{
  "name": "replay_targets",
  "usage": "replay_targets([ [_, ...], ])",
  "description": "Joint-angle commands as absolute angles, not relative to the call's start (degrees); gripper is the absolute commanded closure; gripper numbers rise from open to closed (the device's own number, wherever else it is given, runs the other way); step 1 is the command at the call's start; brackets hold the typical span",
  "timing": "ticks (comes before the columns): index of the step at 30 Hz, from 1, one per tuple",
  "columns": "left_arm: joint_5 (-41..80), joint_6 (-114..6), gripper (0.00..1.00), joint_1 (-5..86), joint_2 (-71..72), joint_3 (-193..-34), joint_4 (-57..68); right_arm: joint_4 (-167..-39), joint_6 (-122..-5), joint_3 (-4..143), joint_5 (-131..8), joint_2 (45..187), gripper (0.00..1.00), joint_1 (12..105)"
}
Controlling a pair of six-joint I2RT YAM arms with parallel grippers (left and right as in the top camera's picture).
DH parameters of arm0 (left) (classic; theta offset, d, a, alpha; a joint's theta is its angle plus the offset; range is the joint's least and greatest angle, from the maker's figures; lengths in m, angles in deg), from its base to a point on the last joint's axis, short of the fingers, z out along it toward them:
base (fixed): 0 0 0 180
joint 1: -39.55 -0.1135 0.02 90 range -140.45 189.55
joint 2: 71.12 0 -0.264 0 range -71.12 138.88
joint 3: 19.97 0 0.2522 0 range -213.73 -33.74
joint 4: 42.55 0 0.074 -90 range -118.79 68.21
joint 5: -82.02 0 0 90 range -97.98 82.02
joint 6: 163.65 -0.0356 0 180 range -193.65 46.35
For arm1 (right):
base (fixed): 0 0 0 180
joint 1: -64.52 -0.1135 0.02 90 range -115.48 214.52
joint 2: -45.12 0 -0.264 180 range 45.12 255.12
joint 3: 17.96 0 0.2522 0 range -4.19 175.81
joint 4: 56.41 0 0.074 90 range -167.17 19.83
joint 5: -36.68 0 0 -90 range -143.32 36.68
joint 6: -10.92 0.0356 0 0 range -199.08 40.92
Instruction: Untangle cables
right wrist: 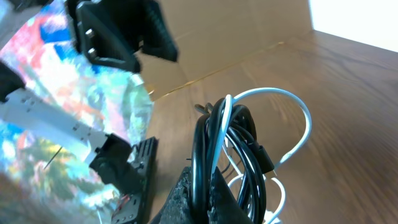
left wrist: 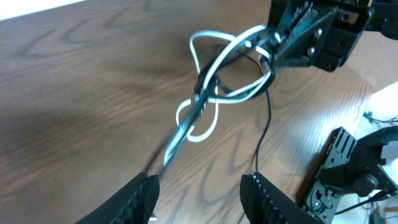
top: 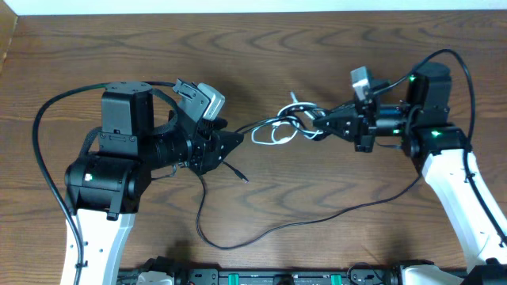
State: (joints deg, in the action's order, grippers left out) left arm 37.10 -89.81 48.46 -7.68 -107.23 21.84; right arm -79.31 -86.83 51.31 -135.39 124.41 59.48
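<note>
The right claw (top: 321, 123) is clenched on the tangle (top: 277, 131); its wrist view shows black loops and a white strand pinched between its fingers (right wrist: 181, 196). The left claw (left wrist: 199, 199) stands released, jaws apart. A taut strand from the knot runs down toward one of its fingers, but I cannot tell whether it touches. The tangle lies just right of the left claw, between the two claws, with its long axis along the line joining them. The right claw holds the right end and the left claw is nearest the left end. The white cord (top: 265, 136) sits in small loops inside the knot. The black cord (top: 261, 233) trails off in a long curve over the near part of the table (top: 317, 47). No brand, label or writing can be read.
</note>
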Motion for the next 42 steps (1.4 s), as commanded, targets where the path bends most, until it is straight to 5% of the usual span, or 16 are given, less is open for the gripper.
replay_targets([
  [1, 38.0, -94.1, 0.52, 48.7, -7.0, -107.9, 21.4, -79.2, -92.7, 51.5, -138.3, 124.4, 0.99, 56.0],
  [18, 40.9, -97.6, 0.53, 55.4, 2.6, -107.9, 21.5, -79.2, -96.4, 51.5, -134.5, 124.4, 0.99, 45.7],
  [23, 40.9, -98.4, 0.90, 55.4, 2.7, -107.9, 21.5, -79.6, -95.8, 51.5, -134.5, 124.4, 0.99, 45.7],
  [31, 40.9, -98.5, 0.92, 55.4, 2.7, -107.9, 21.5, -85.3, -95.4, 51.5, -123.7, 124.4, 0.99, 45.7],
  [36, 40.9, -98.5, 0.92, 55.4, 2.7, -107.9, 21.5, -87.0, -83.5, 51.5, -99.4, 124.4, 0.60, 45.7],
  [42, 40.2, -98.4, 0.92, 55.4, 2.7, -107.9, 21.4, -87.3, -78.1, 51.5, -94.3, 124.4, 0.53, 45.7],
])
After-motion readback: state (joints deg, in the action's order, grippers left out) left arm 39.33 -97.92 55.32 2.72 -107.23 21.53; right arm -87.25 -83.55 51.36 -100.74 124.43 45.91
